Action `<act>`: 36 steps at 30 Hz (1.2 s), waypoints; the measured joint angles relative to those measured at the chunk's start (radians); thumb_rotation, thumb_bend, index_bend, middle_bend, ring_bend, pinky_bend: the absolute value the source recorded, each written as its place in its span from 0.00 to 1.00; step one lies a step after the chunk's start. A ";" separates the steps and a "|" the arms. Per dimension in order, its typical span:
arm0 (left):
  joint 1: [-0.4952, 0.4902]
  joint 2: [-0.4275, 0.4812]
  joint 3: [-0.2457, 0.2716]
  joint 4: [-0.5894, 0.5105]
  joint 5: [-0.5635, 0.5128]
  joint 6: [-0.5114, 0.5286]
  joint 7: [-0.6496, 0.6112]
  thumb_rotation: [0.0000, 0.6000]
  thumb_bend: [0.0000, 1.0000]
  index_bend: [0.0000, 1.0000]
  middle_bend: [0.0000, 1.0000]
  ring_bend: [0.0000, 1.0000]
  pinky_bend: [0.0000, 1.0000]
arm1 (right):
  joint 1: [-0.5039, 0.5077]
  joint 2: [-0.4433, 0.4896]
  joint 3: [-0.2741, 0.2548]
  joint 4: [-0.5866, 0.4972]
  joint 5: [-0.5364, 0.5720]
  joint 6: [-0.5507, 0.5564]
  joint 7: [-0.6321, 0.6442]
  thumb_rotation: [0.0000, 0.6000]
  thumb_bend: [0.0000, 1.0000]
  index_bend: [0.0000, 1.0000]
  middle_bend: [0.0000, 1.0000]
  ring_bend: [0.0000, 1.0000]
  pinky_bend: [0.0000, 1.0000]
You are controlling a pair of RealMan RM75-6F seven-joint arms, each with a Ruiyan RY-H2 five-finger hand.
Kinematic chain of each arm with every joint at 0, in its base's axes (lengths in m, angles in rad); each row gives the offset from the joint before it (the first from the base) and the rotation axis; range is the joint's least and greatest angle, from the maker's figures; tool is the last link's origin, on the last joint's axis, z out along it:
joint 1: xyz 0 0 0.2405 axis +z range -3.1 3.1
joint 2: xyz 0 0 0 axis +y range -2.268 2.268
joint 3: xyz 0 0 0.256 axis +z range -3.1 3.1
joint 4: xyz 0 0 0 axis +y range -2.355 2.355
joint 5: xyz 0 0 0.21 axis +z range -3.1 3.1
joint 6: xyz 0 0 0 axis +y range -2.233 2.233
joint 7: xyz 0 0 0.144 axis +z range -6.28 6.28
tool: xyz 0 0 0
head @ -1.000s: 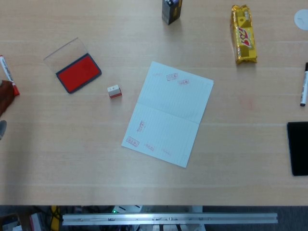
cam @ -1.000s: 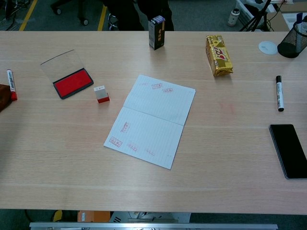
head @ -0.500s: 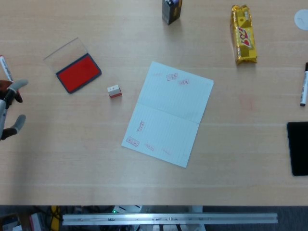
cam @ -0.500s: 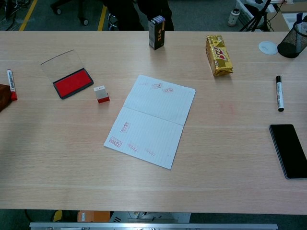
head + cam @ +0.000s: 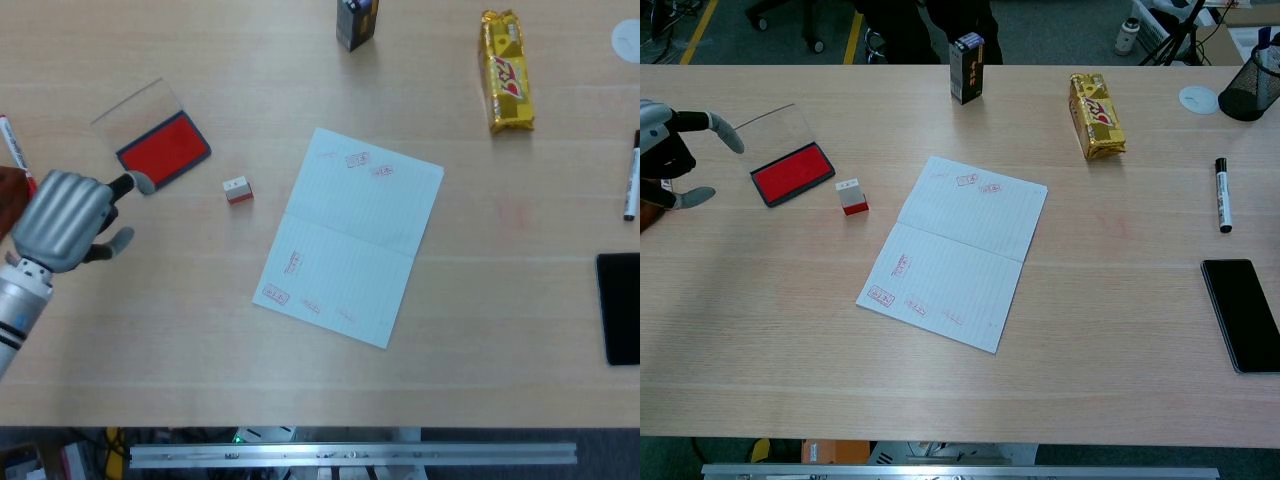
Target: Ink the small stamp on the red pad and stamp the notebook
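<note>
The small stamp (image 5: 237,189) (image 5: 850,196), white on top with a red base, stands upright on the table between the pad and the notebook. The red ink pad (image 5: 163,150) (image 5: 792,172) lies open, its clear lid folded back. The open notebook (image 5: 350,234) (image 5: 954,248) carries several red stamp marks. My left hand (image 5: 65,220) (image 5: 665,150) hovers left of the pad with fingers spread, holding nothing, well apart from the stamp. My right hand is out of both views.
A red marker (image 5: 14,145) lies at the far left by a brown object. At the back stand a dark box (image 5: 356,22) and a yellow snack pack (image 5: 505,70). A black marker (image 5: 631,178) and a phone (image 5: 618,307) lie at the right.
My left hand has come in from the left edge toward the ink pad and now shows fully in the head view. Stamp, pad and notebook have not moved.
</note>
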 measured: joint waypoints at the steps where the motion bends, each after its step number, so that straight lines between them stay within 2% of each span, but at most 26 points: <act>1: -0.017 -0.007 -0.002 -0.002 -0.008 -0.024 0.012 1.00 0.27 0.34 1.00 1.00 1.00 | 0.002 -0.001 0.000 0.000 0.001 -0.003 0.000 1.00 0.31 0.23 0.29 0.21 0.22; 7: -0.095 -0.048 -0.019 -0.008 -0.081 -0.136 0.087 1.00 0.27 0.34 1.00 1.00 1.00 | 0.014 -0.004 0.003 0.004 0.006 -0.018 -0.002 1.00 0.31 0.23 0.29 0.22 0.22; 16: -0.184 -0.116 -0.052 0.005 -0.243 -0.236 0.207 1.00 0.27 0.31 1.00 1.00 1.00 | 0.018 -0.003 0.004 0.011 0.012 -0.022 0.005 1.00 0.31 0.23 0.29 0.22 0.24; 27: -0.281 -0.194 -0.064 0.049 -0.467 -0.299 0.384 1.00 0.27 0.28 1.00 1.00 1.00 | 0.020 -0.004 0.001 0.016 0.012 -0.025 0.014 1.00 0.31 0.23 0.29 0.22 0.24; 36: -0.369 -0.255 -0.046 0.094 -0.672 -0.316 0.522 1.00 0.27 0.27 1.00 1.00 1.00 | 0.007 0.003 -0.003 0.019 0.018 -0.012 0.021 1.00 0.31 0.23 0.29 0.22 0.24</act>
